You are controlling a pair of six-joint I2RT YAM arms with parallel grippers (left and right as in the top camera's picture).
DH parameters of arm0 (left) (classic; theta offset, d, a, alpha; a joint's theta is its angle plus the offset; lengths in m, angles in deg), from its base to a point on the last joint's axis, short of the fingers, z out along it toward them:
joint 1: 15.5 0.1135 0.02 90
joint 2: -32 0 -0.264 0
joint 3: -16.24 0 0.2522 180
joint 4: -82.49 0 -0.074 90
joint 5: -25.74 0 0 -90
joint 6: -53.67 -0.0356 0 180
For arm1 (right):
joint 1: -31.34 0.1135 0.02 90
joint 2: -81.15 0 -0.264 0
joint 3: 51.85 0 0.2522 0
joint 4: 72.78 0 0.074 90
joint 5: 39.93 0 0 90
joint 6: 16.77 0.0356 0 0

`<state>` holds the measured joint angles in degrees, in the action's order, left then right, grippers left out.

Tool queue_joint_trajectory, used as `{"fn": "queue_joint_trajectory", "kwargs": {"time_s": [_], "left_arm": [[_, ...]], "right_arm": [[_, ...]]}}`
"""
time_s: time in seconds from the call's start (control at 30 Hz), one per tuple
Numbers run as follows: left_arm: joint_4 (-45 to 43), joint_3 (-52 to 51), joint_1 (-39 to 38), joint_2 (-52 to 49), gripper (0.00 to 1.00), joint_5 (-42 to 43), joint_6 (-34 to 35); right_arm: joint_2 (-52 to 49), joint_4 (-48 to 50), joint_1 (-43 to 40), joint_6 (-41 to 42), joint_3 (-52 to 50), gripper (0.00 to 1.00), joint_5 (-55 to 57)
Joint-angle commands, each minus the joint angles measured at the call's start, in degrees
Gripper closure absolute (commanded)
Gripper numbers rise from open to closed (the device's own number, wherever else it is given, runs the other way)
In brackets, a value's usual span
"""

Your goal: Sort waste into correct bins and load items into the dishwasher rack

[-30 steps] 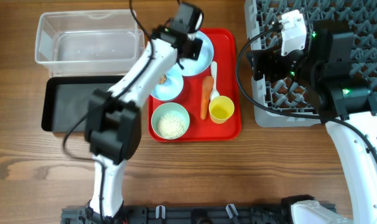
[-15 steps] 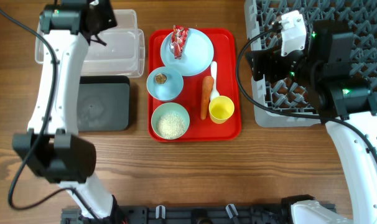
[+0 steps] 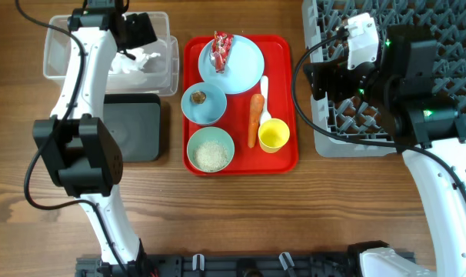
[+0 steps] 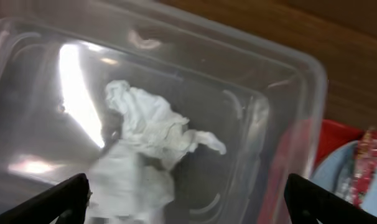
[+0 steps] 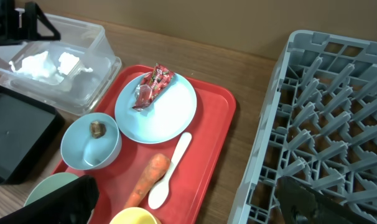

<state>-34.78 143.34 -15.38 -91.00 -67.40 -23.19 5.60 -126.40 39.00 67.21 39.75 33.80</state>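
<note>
Crumpled white tissue (image 4: 148, 134) lies inside the clear bin (image 3: 64, 46), and my left gripper (image 4: 188, 205) hangs open just above it, holding nothing. On the red tray, the pale blue plate (image 3: 244, 65) carries the red wrapper (image 3: 221, 46). One bowl (image 3: 203, 102) holds the brown lump, the other bowl (image 3: 211, 150) holds rice. The carrot (image 3: 254, 119), white spoon (image 3: 264, 88) and yellow cup (image 3: 273, 136) lie beside them. My right gripper (image 3: 319, 79) stands open and empty over the left edge of the grey dishwasher rack (image 3: 448, 38).
The shallow black bin (image 3: 133, 127) sits just in front of the clear one, left of the red tray (image 3: 283, 158). My left arm crosses over the black bin's left part. Bare wooden table runs along the front.
My left arm swung from the plate on the tray across to the clear bin and opened. The tissue now lies loose in that bin. The right arm has stayed still.
</note>
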Motion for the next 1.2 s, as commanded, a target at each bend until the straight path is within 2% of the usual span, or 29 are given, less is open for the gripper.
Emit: {"fn": "queue_joint_trajectory", "kwargs": {"time_s": [0.0,0.1,0.33,0.53,0.7,0.8,0.93,1.0,1.03,1.13,1.17], "left_arm": [[-3.54,-0.07,-3.72,2.58,0.00,14.08,-6.82],[-6.75,-0.07,-9.01,0.85,0.01,14.36,-11.10],[-12.44,-0.07,-18.34,-8.02,0.02,5.97,-14.47],[-13.42,-0.09,-19.89,-12.02,0.11,4.79,-14.25],[-13.44,-0.09,-19.87,-14.60,0.11,4.96,-14.23],[-13.00,-0.09,-19.93,-16.20,0.23,4.98,-14.23],[-12.90,-0.09,-19.93,-16.52,0.31,4.96,-14.27],[-13.09,-0.09,-19.87,-16.59,0.44,4.94,-14.47],[-13.09,-0.09,-19.80,-16.63,0.56,4.94,-14.45],[-12.98,-0.09,-19.71,-17.09,0.70,4.96,-14.40],[-12.81,-0.09,-19.71,-17.38,0.79,4.96,-14.21]], "right_arm": [[-0.83,0.17,-0.24,0.59,1.27,0.05,-0.46],[-1.11,0.26,-0.24,0.59,1.27,0.05,-0.46],[-1.97,-0.09,-0.24,0.61,1.27,0.05,-0.48],[-2.82,-0.11,-0.24,0.61,1.27,0.05,-0.48],[-3.76,-0.26,-0.24,0.61,1.27,0.05,-0.48],[-4.37,-0.33,-0.24,0.63,1.27,0.05,-0.50],[-4.70,-0.28,-0.24,0.66,1.27,0.05,-0.50],[-4.70,-0.28,-0.24,0.63,1.27,0.05,-0.50],[-4.70,-0.28,-0.24,0.63,1.27,0.05,-0.50],[-4.70,-0.26,-0.24,0.59,1.27,0.05,-0.48],[-4.70,-0.26,-0.24,0.55,1.27,0.05,-0.50]]}}
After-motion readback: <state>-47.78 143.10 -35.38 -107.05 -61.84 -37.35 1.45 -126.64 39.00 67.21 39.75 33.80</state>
